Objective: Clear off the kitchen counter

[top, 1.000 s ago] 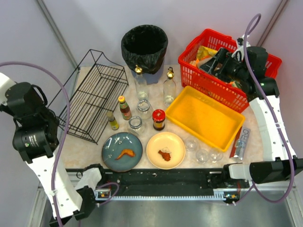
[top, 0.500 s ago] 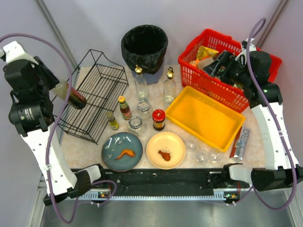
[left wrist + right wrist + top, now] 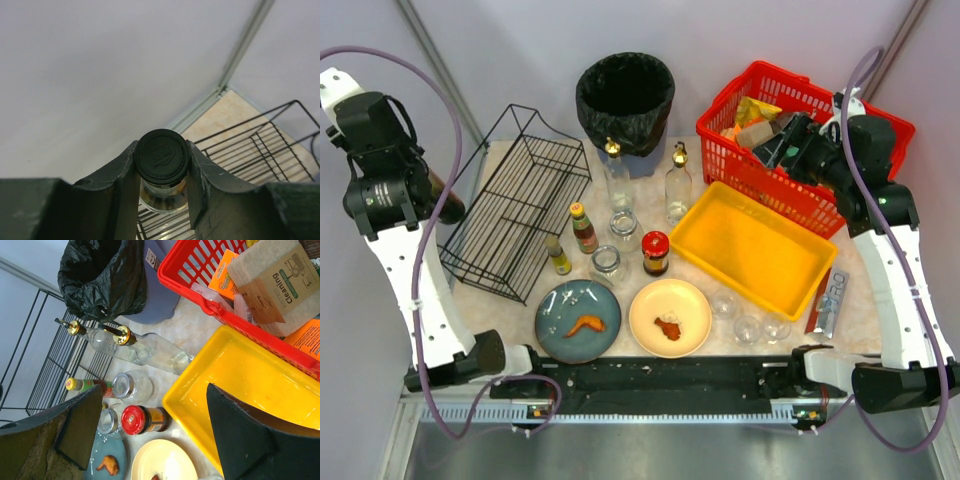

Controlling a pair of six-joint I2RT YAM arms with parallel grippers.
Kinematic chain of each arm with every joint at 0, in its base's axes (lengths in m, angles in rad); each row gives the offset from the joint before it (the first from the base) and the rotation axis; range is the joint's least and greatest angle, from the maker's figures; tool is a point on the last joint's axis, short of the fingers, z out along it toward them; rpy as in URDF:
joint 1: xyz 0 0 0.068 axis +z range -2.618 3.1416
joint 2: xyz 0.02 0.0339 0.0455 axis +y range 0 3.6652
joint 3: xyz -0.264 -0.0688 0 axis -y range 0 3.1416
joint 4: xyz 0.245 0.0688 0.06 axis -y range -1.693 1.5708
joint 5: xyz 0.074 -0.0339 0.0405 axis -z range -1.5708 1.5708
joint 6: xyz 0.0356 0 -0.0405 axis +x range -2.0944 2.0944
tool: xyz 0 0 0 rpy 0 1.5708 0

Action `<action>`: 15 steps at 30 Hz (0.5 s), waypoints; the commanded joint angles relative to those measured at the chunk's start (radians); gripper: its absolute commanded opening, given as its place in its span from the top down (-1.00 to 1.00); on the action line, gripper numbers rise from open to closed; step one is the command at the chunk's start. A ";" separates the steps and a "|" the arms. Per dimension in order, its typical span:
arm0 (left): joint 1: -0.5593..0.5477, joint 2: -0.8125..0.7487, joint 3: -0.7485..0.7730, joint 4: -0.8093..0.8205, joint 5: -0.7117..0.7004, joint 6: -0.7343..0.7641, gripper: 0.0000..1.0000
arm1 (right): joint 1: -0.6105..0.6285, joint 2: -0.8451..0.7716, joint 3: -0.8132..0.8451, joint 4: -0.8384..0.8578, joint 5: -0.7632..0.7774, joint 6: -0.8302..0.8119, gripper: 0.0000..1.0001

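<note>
From above, your left gripper (image 3: 428, 188) is raised off the left end of the rack (image 3: 520, 195), with a dark bottle (image 3: 444, 196) sticking out of it toward the wires. Your right gripper (image 3: 782, 140) hangs over the basket (image 3: 770, 185). The counter (image 3: 485, 310) runs under everything, from the rack across to the tray (image 3: 755, 250). It is far from cleared: two plates (image 3: 670, 318), jars, glasses and small bottles stand in the middle.

On the left wrist, the jaws are clamped on the bottle (image 3: 161, 172) just under its black cap (image 3: 161, 155), one finger on each side. The rack (image 3: 260, 145) and a strip of counter (image 3: 240, 107) lie beyond it.

On the right wrist, the fingers stand wide apart with nothing between them. Past them you see the tray (image 3: 225, 370), the basket rim (image 3: 200, 300) and a red-lidded jar (image 3: 142, 420) on its side in this view.

The step in hand looks like shelving the bottle. Bring it over a rack shelf and lower it until it is supported before you let go. The grip sits high on the neck, so the bottle may swing. The right arm is free to go for the jar or a glass next.
</note>
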 commanded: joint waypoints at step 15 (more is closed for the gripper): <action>0.004 -0.061 -0.161 0.304 -0.126 -0.001 1.00 | -0.010 -0.007 0.008 0.046 -0.017 0.021 -0.63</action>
